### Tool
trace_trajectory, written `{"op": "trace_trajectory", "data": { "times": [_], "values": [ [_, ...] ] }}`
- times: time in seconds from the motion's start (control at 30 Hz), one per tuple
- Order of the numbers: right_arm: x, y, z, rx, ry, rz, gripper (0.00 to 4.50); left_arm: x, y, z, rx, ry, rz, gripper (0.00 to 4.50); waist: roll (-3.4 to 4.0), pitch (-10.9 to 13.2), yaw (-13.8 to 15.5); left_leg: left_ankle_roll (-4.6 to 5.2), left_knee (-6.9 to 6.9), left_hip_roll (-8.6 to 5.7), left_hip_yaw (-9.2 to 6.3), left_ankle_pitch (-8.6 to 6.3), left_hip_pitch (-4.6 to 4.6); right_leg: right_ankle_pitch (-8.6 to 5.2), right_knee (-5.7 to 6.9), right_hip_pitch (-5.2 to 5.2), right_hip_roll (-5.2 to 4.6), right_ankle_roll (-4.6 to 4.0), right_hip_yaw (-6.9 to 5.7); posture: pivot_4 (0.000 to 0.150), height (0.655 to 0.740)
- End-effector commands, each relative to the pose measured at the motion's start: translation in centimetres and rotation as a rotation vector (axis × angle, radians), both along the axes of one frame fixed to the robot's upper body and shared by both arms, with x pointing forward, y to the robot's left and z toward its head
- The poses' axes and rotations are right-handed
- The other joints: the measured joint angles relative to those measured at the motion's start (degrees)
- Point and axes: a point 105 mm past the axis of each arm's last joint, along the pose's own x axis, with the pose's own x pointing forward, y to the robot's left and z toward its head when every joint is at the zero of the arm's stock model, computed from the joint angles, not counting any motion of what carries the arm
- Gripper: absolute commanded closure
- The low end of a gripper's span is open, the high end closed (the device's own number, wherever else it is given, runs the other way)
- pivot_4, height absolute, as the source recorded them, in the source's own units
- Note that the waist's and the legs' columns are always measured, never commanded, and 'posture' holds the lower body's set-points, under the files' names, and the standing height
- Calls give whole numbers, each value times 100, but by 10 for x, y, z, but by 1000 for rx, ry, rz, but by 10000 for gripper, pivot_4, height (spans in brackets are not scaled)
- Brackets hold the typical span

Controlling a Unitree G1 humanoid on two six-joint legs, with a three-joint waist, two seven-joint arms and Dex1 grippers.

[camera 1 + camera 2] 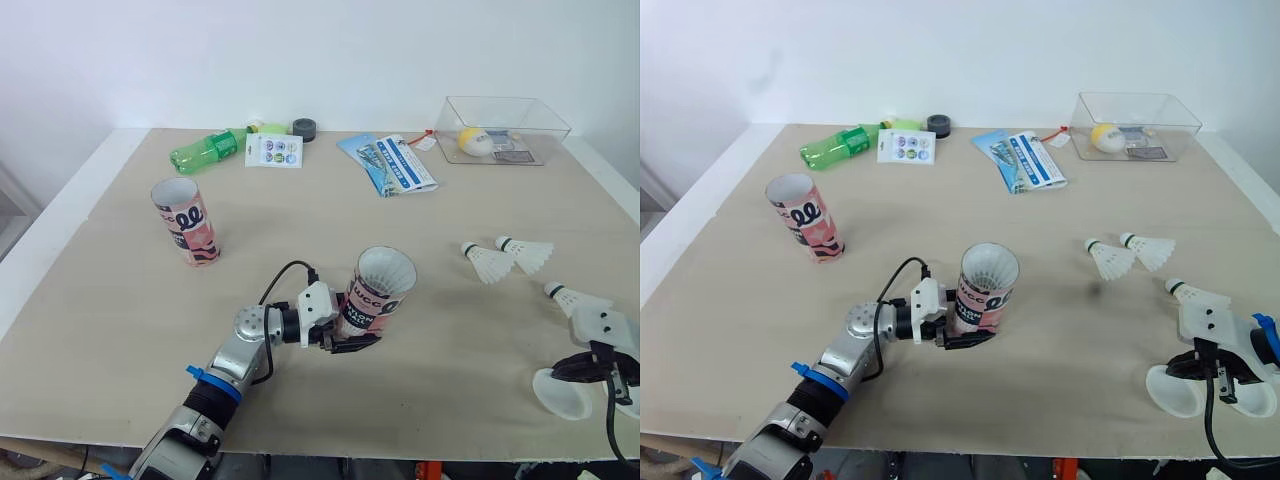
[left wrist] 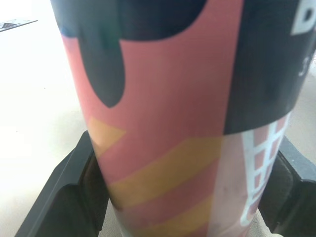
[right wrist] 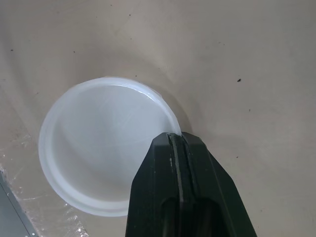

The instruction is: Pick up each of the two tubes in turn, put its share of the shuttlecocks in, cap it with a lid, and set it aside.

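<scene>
A pink and black tube [image 1: 375, 295] leans over at the table's middle, its open mouth up and white inside. My left gripper [image 1: 348, 328] is shut on its lower part, a finger [image 2: 59, 197] on each side. A second tube [image 1: 187, 222] stands alone at the left. Three shuttlecocks lie at the right: two together [image 1: 505, 258] and one [image 1: 562, 294] nearer me. At the near right my right gripper [image 1: 1218, 383] is shut on the rim of a white lid [image 3: 98, 148], which sits slightly tilted [image 1: 558, 395]. Another lid [image 1: 1255, 402] lies just beside it.
Along the far edge lie a green bottle [image 1: 207, 150], a sticker card [image 1: 273, 151], a dark tape roll [image 1: 304, 128] and a blue booklet [image 1: 390, 163]. A clear box [image 1: 530, 120] with a yellow ball [image 1: 473, 140] stands at the far right.
</scene>
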Motion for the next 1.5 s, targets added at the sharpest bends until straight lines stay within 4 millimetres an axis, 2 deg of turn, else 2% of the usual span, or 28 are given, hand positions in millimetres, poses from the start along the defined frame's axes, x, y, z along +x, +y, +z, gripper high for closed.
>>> {"op": "trace_trajectory", "data": {
  "times": [0.03,0.17,0.23,0.47,0.6,0.67,0.77,0.87,0.97,1.2,1.37,1.5],
  "values": [
    [5,9,1,14,-25,45,44367,1,0,-4,8,7,3,10103,1,-1,0,0,0,0,0,0,0,0,0,0,0,0,0,1500,7400],
    [14,26,14,39,-100,123,44367,6,2,-3,5,2,19,10103,3,0,-2,0,0,0,0,0,0,2,0,-1,0,-1,0,1500,7400],
    [22,41,27,74,-158,176,44367,9,2,-3,-3,0,31,10103,16,-4,-4,0,1,-1,2,0,0,3,0,-1,-1,0,2,1500,7400],
    [42,95,89,117,-339,400,44367,15,3,-12,1,-5,56,10103,45,-11,3,1,-1,-2,5,1,-1,5,0,-5,-1,3,5,1500,7400],
    [54,125,135,131,-434,528,44367,13,4,-20,31,28,20,10103,56,-15,8,0,-3,-2,4,1,-2,4,0,-6,-1,1,4,1500,7400],
    [62,142,158,137,-492,603,44367,13,4,-21,38,35,9,10103,87,-11,-24,-2,-3,-3,20,2,-1,14,0,-16,-10,0,8,1500,7400],
    [73,158,177,115,-549,679,44367,16,3,-21,42,35,6,10103,78,-16,-28,-1,-8,0,13,3,10,14,0,-15,-8,-2,1,1500,7400],
    [79,183,196,103,-605,792,44367,18,2,-19,42,33,7,10103,74,-24,-18,-2,-13,2,10,3,4,10,0,-16,-8,-9,-3,1500,7400],
    [79,200,203,113,-607,877,44367,19,4,-19,46,32,9,10103,77,-25,-7,-3,-17,-3,17,4,-5,7,-1,-24,-15,-5,2,1500,7400],
    [74,229,198,156,-549,1027,44367,17,9,-22,59,36,11,10103,77,-27,-3,-3,-35,2,7,3,-4,-5,0,-27,-5,-12,0,1500,7400],
    [70,247,184,167,-504,1124,44367,16,9,-23,61,38,18,10103,78,-27,-10,-3,-35,8,7,3,-1,-5,0,-26,0,-17,0,1500,7400],
    [79,250,174,97,-520,1179,44367,16,9,-23,61,38,19,10103,79,-28,-13,-3,-35,10,6,3,-1,-3,1,-27,4,-20,-1,1500,7400]
  ]
}}
